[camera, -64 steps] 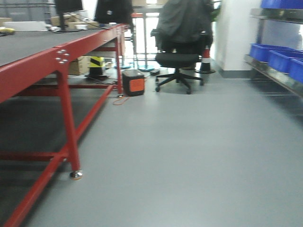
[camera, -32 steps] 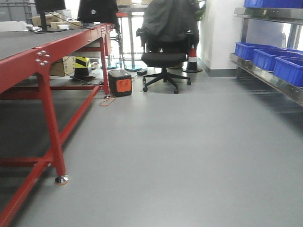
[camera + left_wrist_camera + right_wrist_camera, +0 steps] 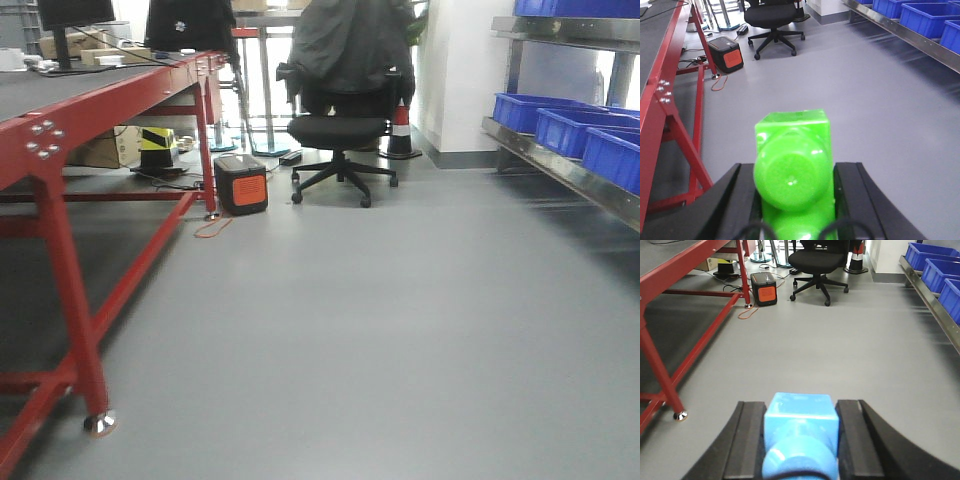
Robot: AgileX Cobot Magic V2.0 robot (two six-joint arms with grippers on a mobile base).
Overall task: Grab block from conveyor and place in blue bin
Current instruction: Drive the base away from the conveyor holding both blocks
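Note:
In the left wrist view my left gripper (image 3: 795, 170) is shut on a bright green block (image 3: 792, 150), held between both black fingers above the floor. The right wrist view has my right gripper (image 3: 800, 410) shut on a light blue block (image 3: 799, 415). The conveyor (image 3: 60, 85), a dark grey belt in a red frame, runs along the left; its red frame (image 3: 665, 60) and its legs (image 3: 660, 375) also appear in the wrist views. Blue bins (image 3: 565, 125) sit on a steel shelf at the right, and the bins (image 3: 925, 12) (image 3: 935, 270) are in both wrist views. Neither gripper appears in the front view.
A black office chair (image 3: 340, 120) draped with a jacket stands ahead. An orange and black box (image 3: 241, 183) with an orange cable sits by the conveyor's far leg. A striped cone (image 3: 401, 125) stands behind. The steel shelf (image 3: 560, 170) lines the right, with grey floor (image 3: 380, 330) between.
The front view has shifted: the conveyor's near leg and the chair slid left in the frame, and the blue bins on the right shelf show more fully.

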